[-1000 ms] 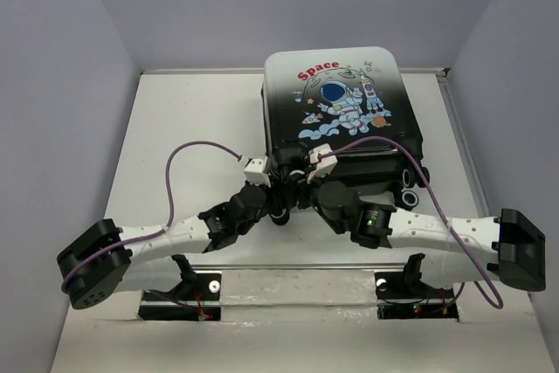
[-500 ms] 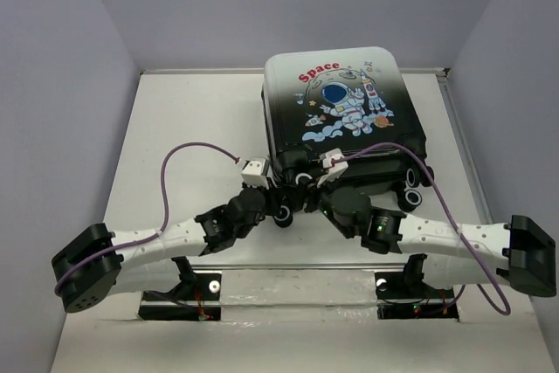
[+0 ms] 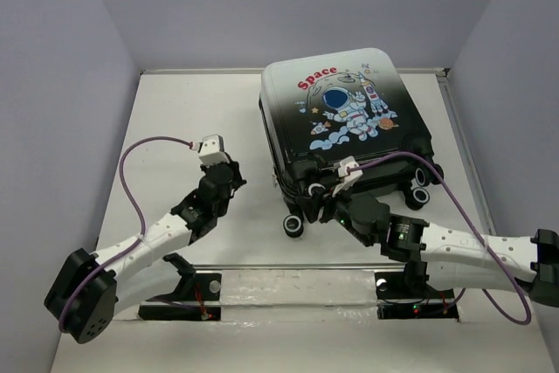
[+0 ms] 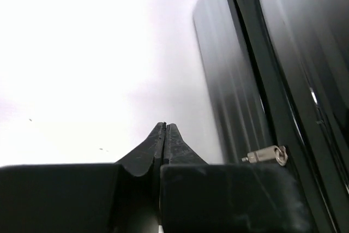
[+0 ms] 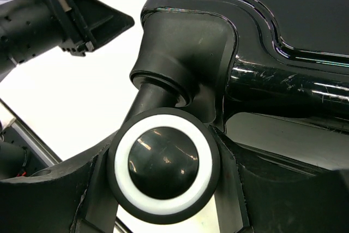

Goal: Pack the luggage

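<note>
Where the luggage (image 3: 345,128) is: the small hard-shell wheeled suitcase, black fading to white with a cartoon astronaut and red "Space" print, is lying shut and print side up on the right half of the white table (image 3: 175,111). Its wheeled end is facing the arms.
At the wheel (image 5: 163,170): this black caster with a white ring, at a near corner of the case, is sitting between two dark fingers.
What the right gripper (image 5: 165,162) is doing: its jaws are parted only as wide as that wheel and are pressing on both sides of it.
What the left gripper (image 4: 164,126) is doing: it is held well above the table just beside the case's dark left wall, jaws pressed together and gripping nothing.
On that wall: a small silver metal zip pull (image 4: 264,155) is hanging near the left gripper, apart from it.
</note>
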Robot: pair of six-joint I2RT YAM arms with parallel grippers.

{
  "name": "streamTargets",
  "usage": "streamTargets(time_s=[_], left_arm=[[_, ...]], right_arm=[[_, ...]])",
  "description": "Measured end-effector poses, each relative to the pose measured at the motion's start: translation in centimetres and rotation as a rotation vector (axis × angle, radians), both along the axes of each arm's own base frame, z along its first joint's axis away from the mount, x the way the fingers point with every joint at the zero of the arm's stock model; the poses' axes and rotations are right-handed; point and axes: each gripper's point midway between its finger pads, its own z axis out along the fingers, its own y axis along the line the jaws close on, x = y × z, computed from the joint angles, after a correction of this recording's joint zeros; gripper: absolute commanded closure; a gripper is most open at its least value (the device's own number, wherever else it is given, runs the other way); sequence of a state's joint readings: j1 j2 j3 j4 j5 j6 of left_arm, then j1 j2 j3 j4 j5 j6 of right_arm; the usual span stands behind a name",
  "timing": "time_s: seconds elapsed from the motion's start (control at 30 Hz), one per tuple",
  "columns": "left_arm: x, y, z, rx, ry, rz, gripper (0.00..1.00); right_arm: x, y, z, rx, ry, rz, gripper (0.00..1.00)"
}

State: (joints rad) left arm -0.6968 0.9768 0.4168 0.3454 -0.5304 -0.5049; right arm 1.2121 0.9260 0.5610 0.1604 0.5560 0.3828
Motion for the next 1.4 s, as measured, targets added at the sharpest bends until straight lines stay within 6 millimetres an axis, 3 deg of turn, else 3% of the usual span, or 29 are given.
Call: streamTargets(time_s=[0.13,0.23,0.33,0.43,0.5,0.53,0.57,0.6,0.63,0.67,0.73,0.77,0.8,0.87,0.9,0.93,1.03,1.1,1.2,1.33,1.4], left_arm=[[1.1,0.2,-0.1,0.032,0.013,0.001,0.94],[1.6,-1.1,0.4,0.024,0.008,-0.066,0.94],[1.0,-2.8,1.2,-0.02,-0.019,-0.17,0.94],[-0.8,-3.2,1.3,-0.065,-0.047,-0.25,0.94],[-2.2,-3.0,0.5,-0.087,-0.042,-0.28,0.77],[-3.1,-2.9,0.0,-0.105,-0.033,-0.299,0.66],[-3.7,-2.9,-0.3,-0.121,-0.024,-0.313,0.43],[-4.6,-2.9,-0.4,-0.152,-0.017,-0.331,0.33],[-5.3,-2.9,-0.1,-0.178,-0.02,-0.344,0.25],[-5.7,-2.8,0.5,-0.202,-0.03,-0.35,0.01],[-6.7,-2.5,2.9,-0.257,-0.081,-0.363,0.01],[-7.1,-2.2,4.3,-0.284,-0.102,-0.362,0.01],[-7.6,-1.7,6.2,-0.31,-0.14,-0.356,0.01],[-8.5,-0.7,10.4,-0.346,-0.208,-0.347,0.01],[-9.0,0.0,12.9,-0.365,-0.25,-0.336,0.01],[-9.7,0.8,15.4,-0.384,-0.29,-0.327,0.01],[-11.5,3.3,20.5,-0.417,-0.372,-0.284,0.01],[-12.3,4.5,21.4,-0.415,-0.381,-0.257,0.01],[-13.2,5.5,21.2,-0.395,-0.368,-0.242,0.01],[-14.2,6.2,20.5,-0.371,-0.346,-0.247,0.01],[-14.9,6.6,20.8,-0.373,-0.358,-0.256,0.01]], right_arm=[[-0.1,-0.1,-0.1,0.005,0.005,0.004,0.93],[-0.1,0.0,-0.2,0.004,0.009,0.004,0.93],[-0.1,0.0,-0.2,0.004,0.009,0.003,0.93],[-0.1,0.1,-0.2,0.004,0.009,0.003,0.93],[-0.1,0.2,-0.3,0.005,0.012,0.003,0.86],[0.0,0.3,-0.3,0.004,0.012,0.002,0.77],[0.1,0.5,-0.3,-0.001,0.015,0.002,0.73],[0.1,0.8,-0.3,-0.004,0.017,0.002,0.67],[0.3,1.1,-0.3,-0.009,0.02,0.003,0.53],[0.5,1.8,-0.3,-0.019,0.025,0.005,0.42],[0.7,3.4,-0.4,-0.049,0.036,0.026,0.2],[0.7,4.3,-0.3,-0.073,0.04,0.045,0.0],[0.9,5.4,-0.2,-0.089,0.052,0.054,0.0],[0.7,7.1,-0.1,-0.156,0.065,0.076,0.13],[0.7,7.4,0.1,-0.187,0.067,0.068,0.13],[0.8,7.8,0.2,-0.226,0.072,0.064,0.0],[0.5,7.6,1.4,-0.263,0.088,0.055,0.0],[-0.2,6.9,2.2,-0.26,0.093,0.063,0.0],[-1.8,5.1,4.6,-0.221,0.094,0.101,0.0],[-3.7,1.0,11.0,-0.032,0.03,0.138,0.0],[-4.5,-2.1,14.5,0.089,-0.02,0.138,0.0]])
